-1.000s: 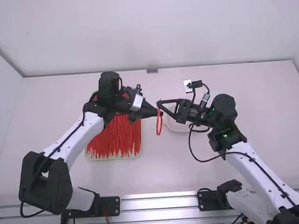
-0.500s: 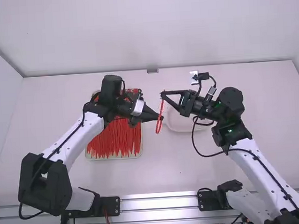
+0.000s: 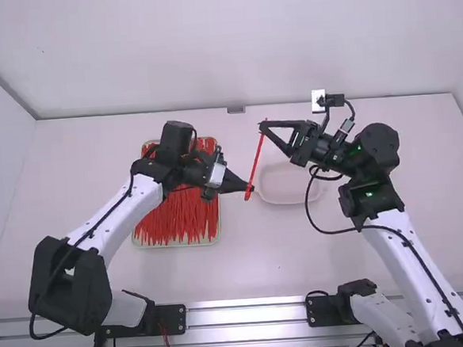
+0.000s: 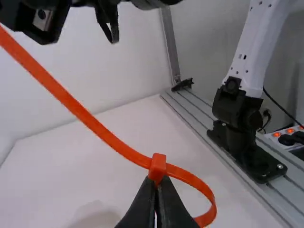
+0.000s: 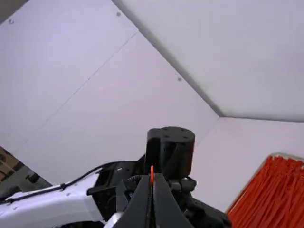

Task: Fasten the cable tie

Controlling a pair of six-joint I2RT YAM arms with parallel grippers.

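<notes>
Two grippers share one red cable tie (image 3: 255,163), held above the middle of the white table (image 3: 261,255). The left gripper (image 3: 244,190) is pinched fully together on the tie's head. From there the strap runs taut toward 1 o'clock to the right gripper (image 3: 262,127), whose fingers are likewise closed flat on the tail near its tip.

Handling, as a judgement: the tie is a very light, slick nylon strip. It is springy along its length and easily bent, but stiff at the blocky head. The head offers the surest hold. The tail is best clamped across its broad faces, since a narrow-edge grip would likely let it twist or slide out under pull.

The high view places the head between a heap of spare ties (image 3: 179,213) at 9 o'clock and a white dish (image 3: 290,188) at 3 o'clock.

The left wrist view adds what the high view cannot resolve. The strap passes through the head (image 4: 157,164), and a small closed loop (image 4: 205,209) hangs beyond it at 4 o'clock of the fingertips (image 4: 148,199), so the fastening appears engaged and nearly drawn down.

The right wrist view gives a thin sliver of tail (image 5: 152,173) between its closed fingers, with the spare ties at 4 o'clock.
</notes>
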